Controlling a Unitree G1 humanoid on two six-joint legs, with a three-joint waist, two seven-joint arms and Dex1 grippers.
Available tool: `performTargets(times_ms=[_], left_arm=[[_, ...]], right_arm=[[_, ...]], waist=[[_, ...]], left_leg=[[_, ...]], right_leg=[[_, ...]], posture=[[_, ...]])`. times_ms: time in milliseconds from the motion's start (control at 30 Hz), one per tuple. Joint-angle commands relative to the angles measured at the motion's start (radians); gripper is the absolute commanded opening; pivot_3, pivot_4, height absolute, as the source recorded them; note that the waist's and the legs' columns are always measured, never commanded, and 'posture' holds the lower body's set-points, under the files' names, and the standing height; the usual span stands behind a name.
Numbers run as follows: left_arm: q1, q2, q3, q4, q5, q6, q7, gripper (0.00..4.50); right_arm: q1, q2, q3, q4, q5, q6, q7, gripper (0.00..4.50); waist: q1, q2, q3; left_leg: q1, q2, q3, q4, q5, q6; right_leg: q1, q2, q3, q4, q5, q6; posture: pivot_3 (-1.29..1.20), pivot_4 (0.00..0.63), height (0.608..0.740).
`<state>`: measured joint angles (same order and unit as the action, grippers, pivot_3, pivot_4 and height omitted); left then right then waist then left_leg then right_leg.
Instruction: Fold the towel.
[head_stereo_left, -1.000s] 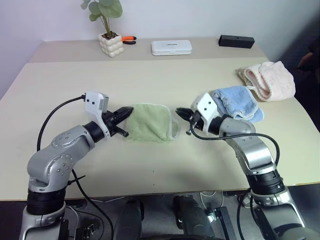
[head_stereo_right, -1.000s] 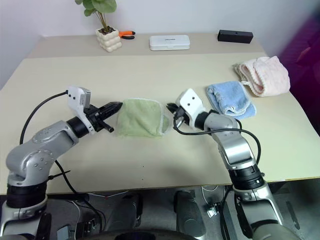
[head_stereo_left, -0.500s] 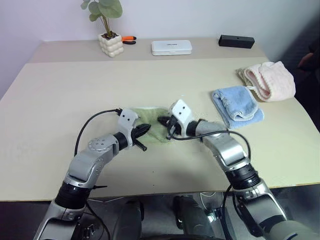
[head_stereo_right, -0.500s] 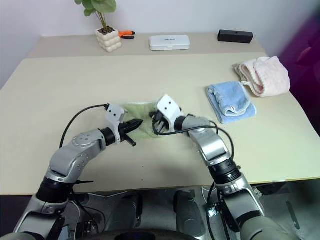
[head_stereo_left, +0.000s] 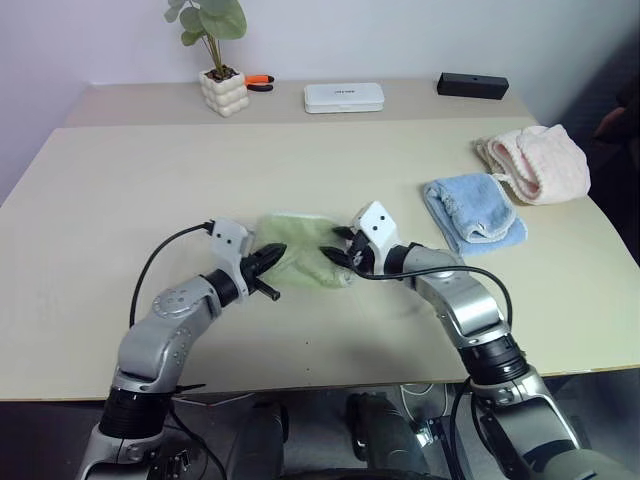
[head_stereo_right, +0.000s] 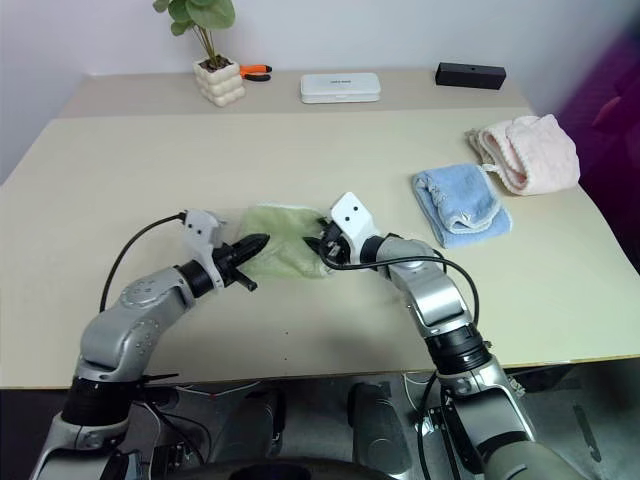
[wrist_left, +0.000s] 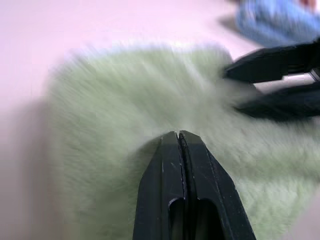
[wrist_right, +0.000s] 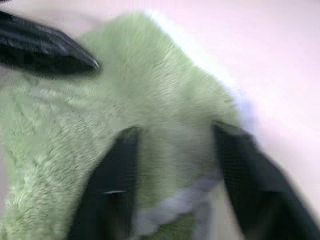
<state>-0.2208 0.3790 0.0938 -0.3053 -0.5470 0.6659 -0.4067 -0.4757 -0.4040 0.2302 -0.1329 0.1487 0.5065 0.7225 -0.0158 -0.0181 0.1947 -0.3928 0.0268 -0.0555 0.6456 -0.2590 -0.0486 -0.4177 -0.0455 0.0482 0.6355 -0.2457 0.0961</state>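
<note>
**Both grippers at the green towel**

The towel lies bunched on the table, well to the left of the light blue towel, which in turn lies beside the pale pink towel. The left gripper has its tips over the left-middle part of the towel with the fingers together, nothing visibly between them. The right gripper sits at the towel's right edge, fingers spread apart and straddling the whitish hem, not clamped on it.
</note>
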Motion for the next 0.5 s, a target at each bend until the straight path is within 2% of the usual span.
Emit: performTargets(times_ms=[33, 67, 200, 333, 500], left_arm=[[-0.008, 0.019, 0.160, -0.026, -0.087, 0.073, 0.057, 1.75], [-0.003, 0.022, 0.174, -0.023, -0.101, 0.096, 0.063, 2.29], [0.015, 0.015, 0.209, 0.014, -0.170, 0.261, 0.116, 4.41], [-0.006, -0.037, 0.193, 0.021, -0.269, 0.370, 0.108, 4.41], [-0.054, -0.100, 0.155, 0.051, -0.310, 0.448, 0.129, 4.41]], right_arm=[[0.031, -0.083, 0.002, -0.152, 0.029, -0.041, 0.101, 4.31], [0.038, -0.094, 0.003, -0.168, 0.034, -0.038, 0.106, 4.50], [0.068, -0.120, 0.014, -0.216, 0.026, -0.057, 0.118, 4.50], [0.078, -0.115, 0.034, -0.208, -0.001, -0.087, 0.104, 4.50], [0.084, -0.112, 0.043, -0.190, -0.025, -0.115, 0.089, 4.50]], waist=[[-0.002, 0.000, 0.000], [-0.005, 0.000, 0.000], [-0.004, 0.000, 0.000], [0.003, -0.001, 0.000], [0.004, -0.001, 0.000]], left_leg=[[0.000, 0.000, 0.000, 0.000, 0.000, 0.001], [0.000, 0.000, -0.001, 0.000, -0.001, 0.001], [0.001, 0.000, -0.001, 0.000, -0.001, 0.002], [0.000, 0.000, -0.001, 0.001, -0.001, 0.002], [0.001, 0.000, -0.001, 0.001, -0.001, 0.001]], right_leg=[[0.000, 0.000, 0.000, 0.000, 0.000, 0.000], [0.000, 0.000, -0.001, 0.000, 0.000, 0.001], [0.000, 0.001, 0.000, 0.000, 0.000, 0.000], [0.001, 0.000, -0.001, 0.000, 0.000, 0.000], [0.003, 0.000, -0.001, -0.001, 0.000, 0.000]], posture=[[0.00, 0.150, 0.737], [0.00, 0.150, 0.737], [0.00, 0.150, 0.737], [0.00, 0.150, 0.737], [0.00, 0.150, 0.737]])
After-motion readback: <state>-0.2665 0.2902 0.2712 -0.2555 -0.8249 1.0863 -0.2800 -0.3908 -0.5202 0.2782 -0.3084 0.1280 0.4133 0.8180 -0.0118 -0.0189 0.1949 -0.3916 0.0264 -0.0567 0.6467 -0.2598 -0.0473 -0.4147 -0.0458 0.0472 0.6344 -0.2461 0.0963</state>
